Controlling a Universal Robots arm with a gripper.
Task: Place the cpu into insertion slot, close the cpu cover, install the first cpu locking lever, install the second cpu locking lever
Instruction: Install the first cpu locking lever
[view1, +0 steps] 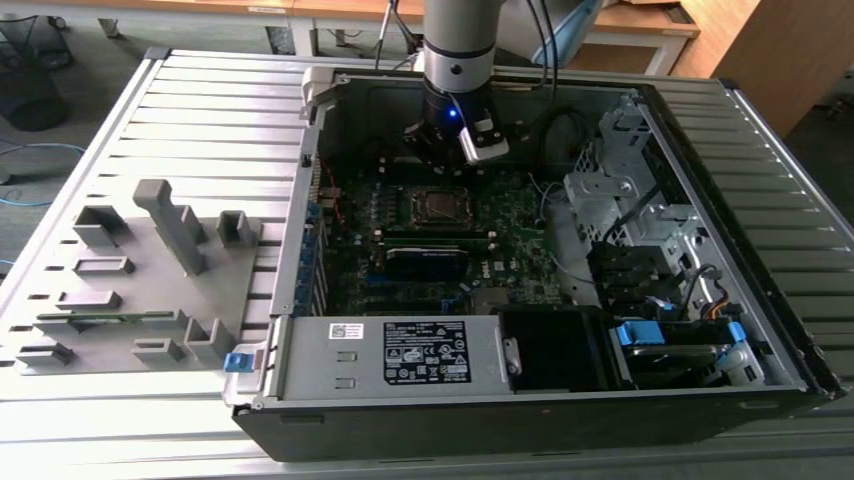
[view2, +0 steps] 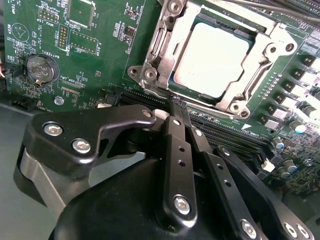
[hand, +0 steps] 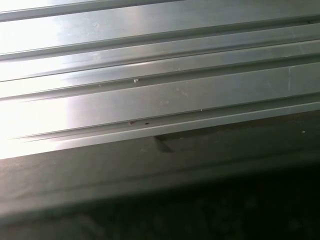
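The arm reaches down into the open computer case (view1: 307, 330), its gripper (view1: 447, 158) hanging over the far part of the green motherboard (view1: 514, 235), just beyond the insertion slot (view1: 437, 206) in the exterior view. In the second wrist view the gripper (view2: 174, 102) has its 2 black fingers (view2: 176, 145) drawn together to a narrow tip with nothing between them, and that tip sits right at the edge of the socket, by a corner of the metal frame.

The cpu (view2: 212, 60) lies flat in the insertion slot (view2: 165, 32), its pale grey top showing through the window of the cpu cover (view2: 260, 75). The cover appears to be lying down over the chip, though its exact seating is hard to judge from this angle. A thin lever rod (view2: 280, 11) runs along the far side of the socket.

Around the socket there is little free room: long black memory slots (view2: 235, 132) run just beside the frame's near edge, a round coin battery (view2: 40, 68) sits well apart on the board, and a row of small components (view2: 300, 107) lines the other side.

In the exterior view the case stands on a ribbed metal table (view1: 200, 110), with the power supply (view1: 387, 352) along its near edge and a grey fixture (view1: 147, 270) on the exterior view's left. The first wrist view faces the table's ribs (hand: 160, 85) and a dark edge (hand: 160, 200).
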